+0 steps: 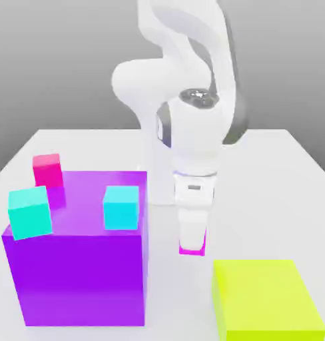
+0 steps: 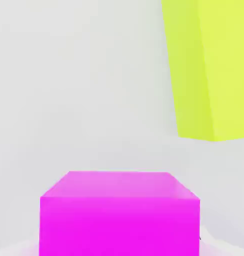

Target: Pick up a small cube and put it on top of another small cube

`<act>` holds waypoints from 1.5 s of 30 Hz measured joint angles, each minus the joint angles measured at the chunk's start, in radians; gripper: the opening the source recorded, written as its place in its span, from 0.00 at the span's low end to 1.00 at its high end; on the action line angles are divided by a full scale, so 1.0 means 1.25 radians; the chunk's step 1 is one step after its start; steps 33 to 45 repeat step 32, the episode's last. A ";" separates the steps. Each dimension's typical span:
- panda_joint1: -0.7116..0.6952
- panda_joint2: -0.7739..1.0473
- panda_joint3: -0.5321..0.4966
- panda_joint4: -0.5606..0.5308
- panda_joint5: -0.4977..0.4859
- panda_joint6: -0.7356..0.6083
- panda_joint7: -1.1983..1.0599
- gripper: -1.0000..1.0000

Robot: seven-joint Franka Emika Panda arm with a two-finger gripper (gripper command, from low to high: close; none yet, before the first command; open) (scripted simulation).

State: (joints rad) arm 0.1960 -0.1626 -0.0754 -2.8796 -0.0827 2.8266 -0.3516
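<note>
Magenta small cube (image 1: pixel 192 251) sits low on the white counter (image 1: pixel 285 166), between the big purple block (image 1: pixel 78 266) and the lime block (image 1: pixel 265 300), pinched at the tips of the fingers (image 1: pixel 192 233). Fingers are clamped down nearly all the way, grasping that cube; only a thin magenta sliver shows under the tips in the exterior view, while the hand view has the cube (image 2: pixel 119 215) square and centred with the lime block (image 2: pixel 209 70) beside it.

Left to right in the exterior view, the risks as I see them:

- Crimson-pink cube (image 1: pixel 47 170) sits far back at the left, a cyan cube (image 1: pixel 29 212) rests at the purple block's near-left top edge, and a second cyan cube (image 1: pixel 121 207) sits on its top toward the right. Any could be the target. Stacking on a cyan one means clearing the purple block's height first; a lift that's too shallow clips its top edge or side wall.
- Cyan cubes are small, so a lateral offset on release tips the magenta cube off, or nudges the one at the edge over the side.
- Grip sits on a tiny cube at the fingertips. Fast swing or a bump could make it slip or rotate.
- Lime block is close on the right; sideways drift before lifting would scrape it.
</note>
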 joint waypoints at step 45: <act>-0.417 -0.290 -0.180 0.176 -0.073 -0.545 0.214 1.00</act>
